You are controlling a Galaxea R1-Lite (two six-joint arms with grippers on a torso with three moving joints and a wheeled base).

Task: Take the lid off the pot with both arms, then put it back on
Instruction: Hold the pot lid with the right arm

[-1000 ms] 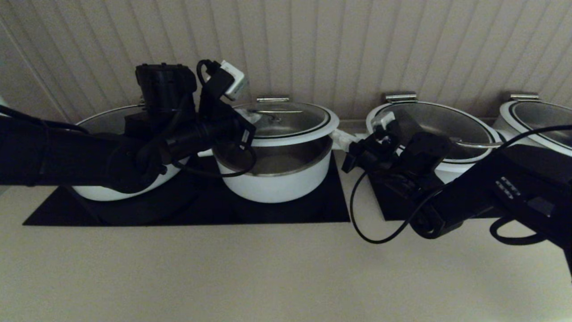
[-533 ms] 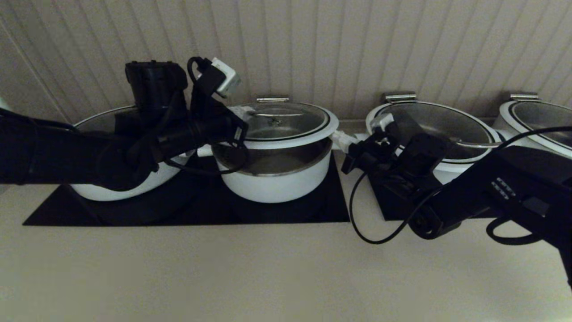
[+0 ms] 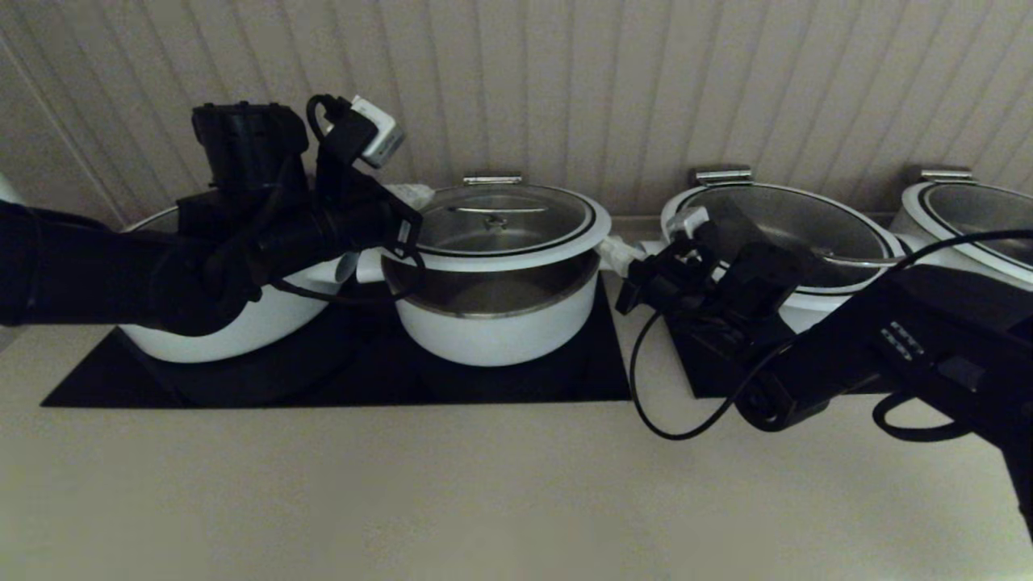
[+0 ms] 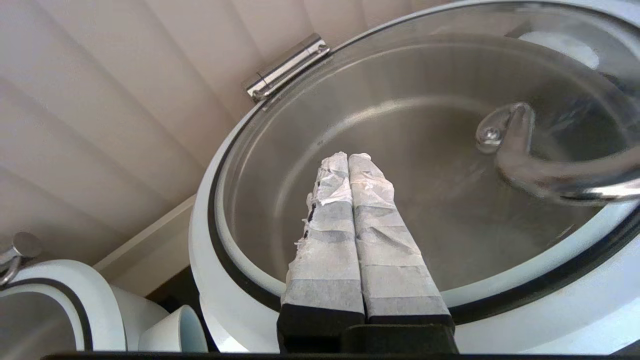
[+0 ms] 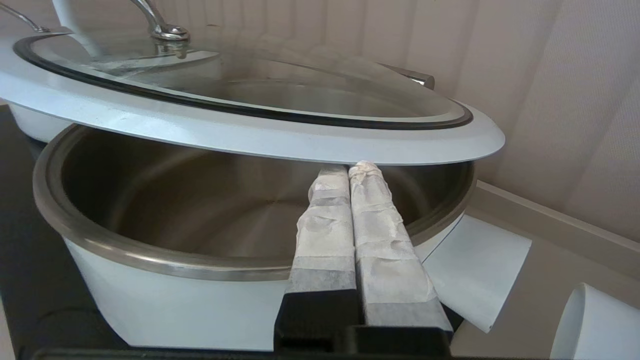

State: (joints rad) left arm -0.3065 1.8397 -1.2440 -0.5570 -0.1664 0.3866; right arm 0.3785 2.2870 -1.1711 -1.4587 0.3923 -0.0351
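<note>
The lid [image 3: 504, 222] is hoisted above the pot [image 3: 496, 319]; the right gripper [image 5: 347, 172] props its rim, the left gripper is above the lid, fingers pressed together, holding nothing. Putting it back remains.

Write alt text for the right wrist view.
The lid hangs tilted above the open pot, its white rim resting on the tips of the shut right gripper. A ribbed wall stands behind.

Wide white pots [image 3: 807, 234] [image 3: 968, 218] with glass lids were seen right, another [image 3: 234, 323] left, on black mats [image 3: 516, 379] over the beige surface [image 3: 484, 484]; ribbed wall [image 3: 646, 81] behind.
</note>
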